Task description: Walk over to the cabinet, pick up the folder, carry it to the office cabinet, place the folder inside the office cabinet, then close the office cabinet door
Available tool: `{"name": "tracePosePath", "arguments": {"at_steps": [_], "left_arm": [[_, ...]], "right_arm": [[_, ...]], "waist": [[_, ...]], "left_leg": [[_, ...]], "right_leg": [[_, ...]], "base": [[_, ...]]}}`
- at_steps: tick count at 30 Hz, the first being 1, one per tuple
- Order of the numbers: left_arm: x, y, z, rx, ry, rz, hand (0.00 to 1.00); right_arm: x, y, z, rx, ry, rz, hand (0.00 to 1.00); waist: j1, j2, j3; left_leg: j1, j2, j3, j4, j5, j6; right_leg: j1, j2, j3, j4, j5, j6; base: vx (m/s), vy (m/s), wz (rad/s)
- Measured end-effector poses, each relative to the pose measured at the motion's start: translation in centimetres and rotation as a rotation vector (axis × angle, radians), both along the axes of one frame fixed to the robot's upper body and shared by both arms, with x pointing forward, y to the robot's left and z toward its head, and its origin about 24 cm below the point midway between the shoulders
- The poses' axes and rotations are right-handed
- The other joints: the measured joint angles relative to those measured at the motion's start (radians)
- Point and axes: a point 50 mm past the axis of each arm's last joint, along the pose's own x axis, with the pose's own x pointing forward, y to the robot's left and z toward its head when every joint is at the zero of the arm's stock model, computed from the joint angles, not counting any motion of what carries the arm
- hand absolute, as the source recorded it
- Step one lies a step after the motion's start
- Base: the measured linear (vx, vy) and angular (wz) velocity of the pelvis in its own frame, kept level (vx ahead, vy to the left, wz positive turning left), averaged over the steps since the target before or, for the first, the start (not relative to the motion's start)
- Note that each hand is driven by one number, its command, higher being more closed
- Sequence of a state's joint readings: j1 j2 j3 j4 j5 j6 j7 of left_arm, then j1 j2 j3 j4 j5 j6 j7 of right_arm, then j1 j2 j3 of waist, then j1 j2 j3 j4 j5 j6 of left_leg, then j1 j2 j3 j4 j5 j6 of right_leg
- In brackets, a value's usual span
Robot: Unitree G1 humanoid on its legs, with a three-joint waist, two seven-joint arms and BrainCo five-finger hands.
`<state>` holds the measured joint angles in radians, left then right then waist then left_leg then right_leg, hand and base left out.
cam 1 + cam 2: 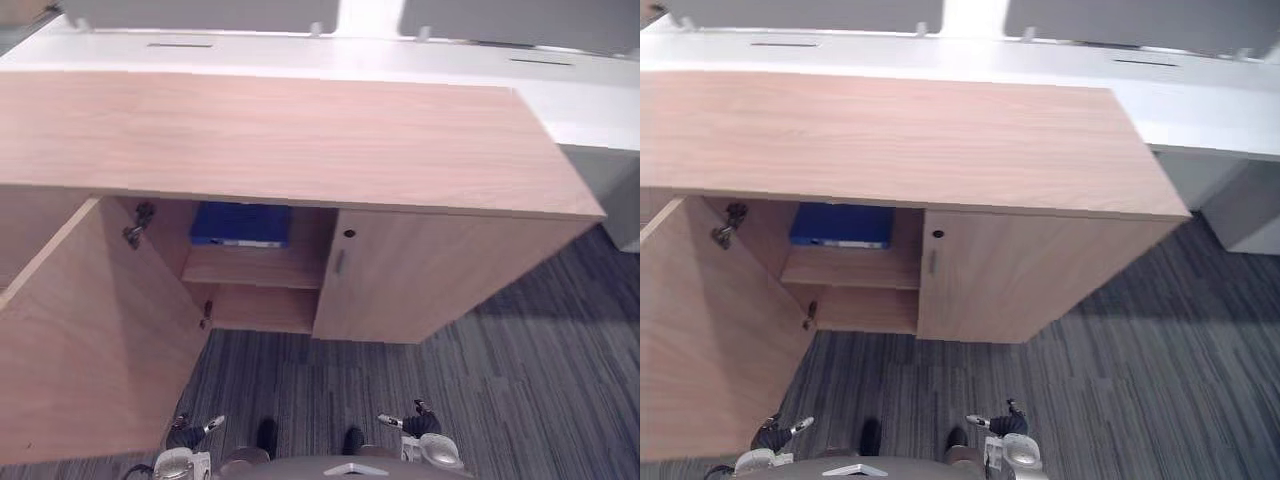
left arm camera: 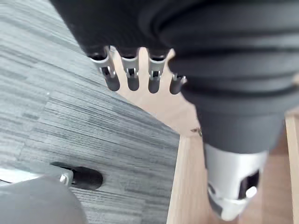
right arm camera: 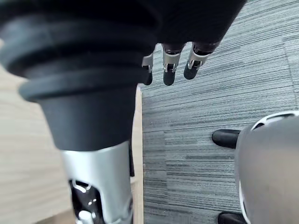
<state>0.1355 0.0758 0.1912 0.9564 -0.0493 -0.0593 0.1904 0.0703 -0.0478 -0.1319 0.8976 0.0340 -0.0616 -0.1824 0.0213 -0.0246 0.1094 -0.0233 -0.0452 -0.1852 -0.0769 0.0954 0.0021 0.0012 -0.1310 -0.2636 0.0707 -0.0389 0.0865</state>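
While the folder point(image 1: 240, 224) lies inside the cabinet point(image 1: 300, 140), left hand point(image 1: 188, 436) and right hand point(image 1: 421, 424) hang, fingers point(image 2: 132, 80) relaxed, empty.

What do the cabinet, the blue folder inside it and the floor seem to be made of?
Cabinet: wood-look board, likely laminate, with a matte finish; even grain lines run over the top and doors. Blue folder: smooth and evenly coloured, perhaps plastic or coated card; too far to tell. Floor: grey carpet, with a fine striped texture and no shine.

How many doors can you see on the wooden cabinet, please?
2. The left door stands swung wide open, showing a blue folder on the upper shelf; the right door is shut.
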Motion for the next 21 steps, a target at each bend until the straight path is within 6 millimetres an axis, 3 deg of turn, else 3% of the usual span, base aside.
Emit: {"name": "tracePosePath", "arguments": {"at_steps": [2, 3, 4, 6, 8, 13, 21], "left_arm": [[0.6, -0.4, 0.3, -0.027, -0.046, 0.061, 0.00], [0.9, -0.5, 0.4, -0.040, -0.067, 0.101, 0.00], [1.0, -0.4, 0.4, -0.046, -0.076, 0.124, 0.00], [1.1, 0.1, 0.7, -0.050, -0.108, 0.218, 0.00], [1.3, 0.9, 1.0, -0.037, -0.132, 0.260, 0.00], [2.5, 5.7, 3.7, 0.116, -0.250, 0.292, 0.00], [4.7, 12.4, 9.2, 0.338, -0.435, 0.308, 0.00]], "right_arm": [[0.7, 0.3, 0.3, 0.003, -0.029, -0.009, 0.00], [1.6, 0.3, 0.7, 0.000, -0.056, -0.013, 0.00], [2.2, 0.4, 1.0, 0.005, -0.080, -0.023, 0.00], [3.2, 0.6, 1.8, 0.013, -0.140, -0.054, 0.00], [3.8, 0.1, 2.4, -0.002, -0.171, -0.066, 0.00], [3.8, 0.4, 2.4, 0.004, -0.173, -0.081, 0.00], [3.6, -0.7, 2.1, -0.024, -0.144, -0.083, 0.00]], "waist": [[0.026, 0.005, 0.012], [0.028, 0.008, 0.017], [0.029, 0.012, 0.018], [0.023, -0.011, 0.017], [0.008, 0.015, 0.013], [0.025, -0.019, -0.012], [0.028, -0.011, -0.015]], "left_leg": [[-0.010, -0.005, -0.030, 0.009, 0.007, -0.006], [-0.025, -0.007, -0.018, 0.020, -0.024, -0.001], [-0.038, 0.003, 0.030, 0.033, -0.047, 0.007], [-0.076, 0.040, 0.239, 0.128, -0.115, 0.021], [-0.093, 0.072, 0.338, 0.245, -0.149, 0.025], [0.000, 0.031, 0.291, 0.099, -0.092, 0.016], [0.090, 0.034, 0.236, 0.000, -0.050, 0.004]], "right_leg": [[-0.007, -0.009, -0.030, 0.056, -0.042, -0.011], [-0.012, -0.022, -0.058, 0.088, -0.067, -0.010], [-0.016, -0.027, -0.076, 0.094, -0.076, -0.010], [-0.019, -0.069, -0.127, 0.099, -0.085, -0.011], [-0.006, -0.075, -0.163, 0.166, -0.119, 0.010], [0.042, -0.081, -0.163, 0.142, -0.137, 0.012], [0.139, -0.035, -0.099, 0.046, -0.120, -0.005]], "base": [[-0.02, -0.021, 0.84], [-0.06, -0.019, 0.71], [-0.07, -0.015, 0.71], [0.00, 0.024, 0.65], [0.11, 0.031, 0.61], [0.10, -0.021, 0.23], [0.05, -0.035, 0.19]]}}
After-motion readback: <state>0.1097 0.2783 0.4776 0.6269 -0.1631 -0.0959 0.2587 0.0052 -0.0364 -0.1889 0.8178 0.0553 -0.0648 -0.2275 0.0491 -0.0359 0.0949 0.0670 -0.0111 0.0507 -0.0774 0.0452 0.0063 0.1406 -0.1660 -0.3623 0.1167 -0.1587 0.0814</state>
